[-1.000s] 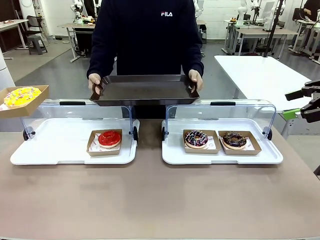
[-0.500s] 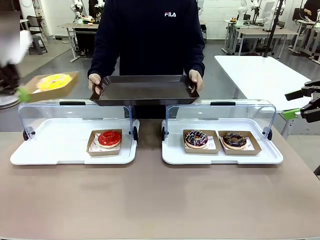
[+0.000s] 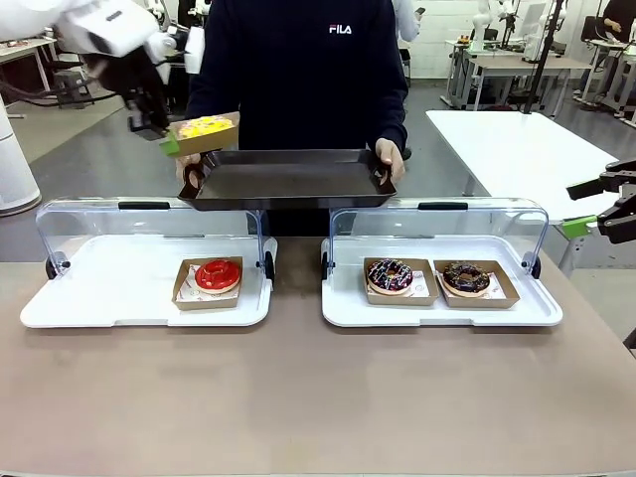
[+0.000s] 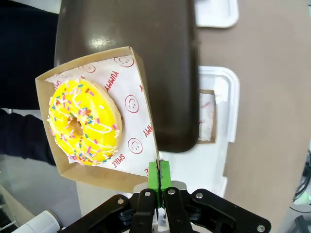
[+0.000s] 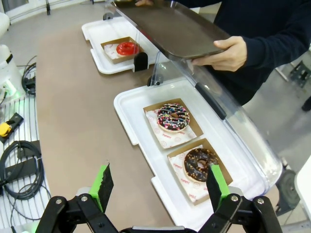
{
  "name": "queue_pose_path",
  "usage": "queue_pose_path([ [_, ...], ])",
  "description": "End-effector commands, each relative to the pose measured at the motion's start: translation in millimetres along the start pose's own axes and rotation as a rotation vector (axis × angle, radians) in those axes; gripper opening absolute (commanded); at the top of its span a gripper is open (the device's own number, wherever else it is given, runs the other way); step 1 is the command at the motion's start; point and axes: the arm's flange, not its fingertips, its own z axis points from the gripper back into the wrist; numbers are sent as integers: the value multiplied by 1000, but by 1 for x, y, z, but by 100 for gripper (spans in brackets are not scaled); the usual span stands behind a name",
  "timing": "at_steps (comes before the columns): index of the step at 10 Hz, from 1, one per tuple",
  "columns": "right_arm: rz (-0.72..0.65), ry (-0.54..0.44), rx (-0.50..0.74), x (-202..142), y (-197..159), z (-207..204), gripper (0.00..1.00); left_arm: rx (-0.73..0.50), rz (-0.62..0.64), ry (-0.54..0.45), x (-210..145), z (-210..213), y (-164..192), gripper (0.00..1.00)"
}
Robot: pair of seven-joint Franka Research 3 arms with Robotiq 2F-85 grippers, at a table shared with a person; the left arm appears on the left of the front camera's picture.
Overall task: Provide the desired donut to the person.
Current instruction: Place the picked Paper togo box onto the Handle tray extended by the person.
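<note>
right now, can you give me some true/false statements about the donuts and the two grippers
1. The left gripper is shut on the cardboard tray carrying the yellow donut. True.
2. The right gripper is shut on a chocolate donut. False: it is open and holds nothing.
3. The sprinkled chocolate donut and the darker chocolate donut share the right case. True.
4. The red donut lies on the person's dark tray. False: it sits in the left case.

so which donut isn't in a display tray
The yellow sprinkled donut, held in its box by the left gripper over the person's dark tray; the red donut and two chocolate donuts sit in display trays.
</note>
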Motion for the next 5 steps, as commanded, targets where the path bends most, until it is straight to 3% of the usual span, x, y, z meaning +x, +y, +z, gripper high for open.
queue_pose_path([
  [1,9,-32,7,0,-2,-2,100,23,-18,57,17,-24,29,1],
  [5,9,-32,7,0,-2,-2,100,-55,-89,110,22,-66,29,1],
])
